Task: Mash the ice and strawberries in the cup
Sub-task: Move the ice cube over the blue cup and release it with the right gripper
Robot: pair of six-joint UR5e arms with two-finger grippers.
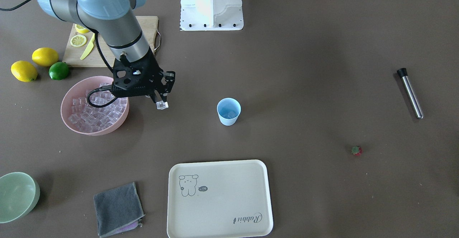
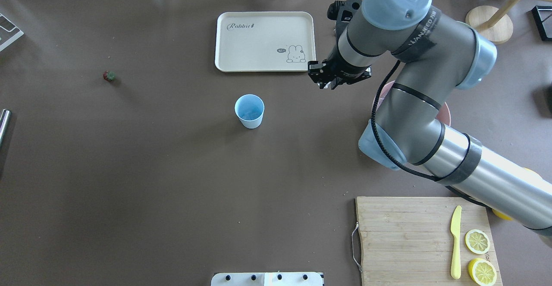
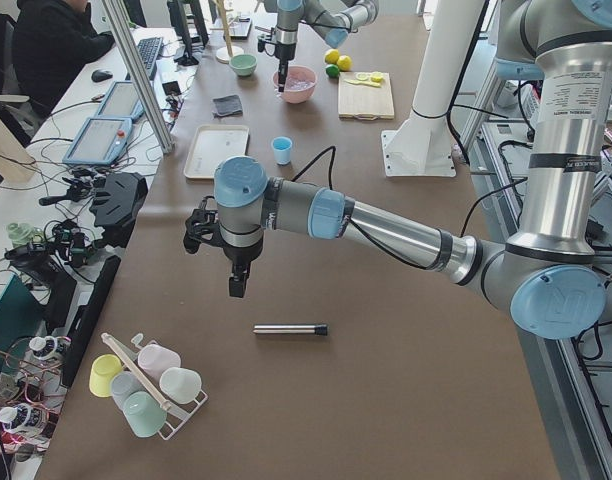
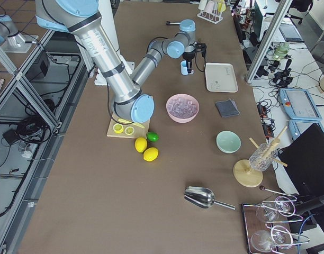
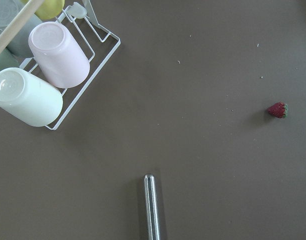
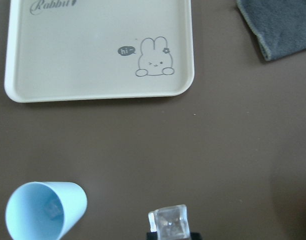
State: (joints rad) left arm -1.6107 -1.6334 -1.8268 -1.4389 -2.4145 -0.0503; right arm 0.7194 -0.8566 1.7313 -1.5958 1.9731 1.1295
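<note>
Holding one ice cube (image 1: pixel 162 105) between its tips, the right pincer (image 1: pixel 160 101) hangs left of the middle in the front view. It is between the pink bowl (image 1: pixel 67 99) and the cup (image 1: pixel 228 111). The strawberry (image 1: pixel 356 150) lies far off at the lower right of the table (image 1: pixel 304 69). From above, the cup sits mid-frame and the strawberry at the upper left. The right wrist view shows the cup at the lower left. In the left side view, the left pincer (image 3: pixel 236 285) hangs over the table. It is wide open.
</note>
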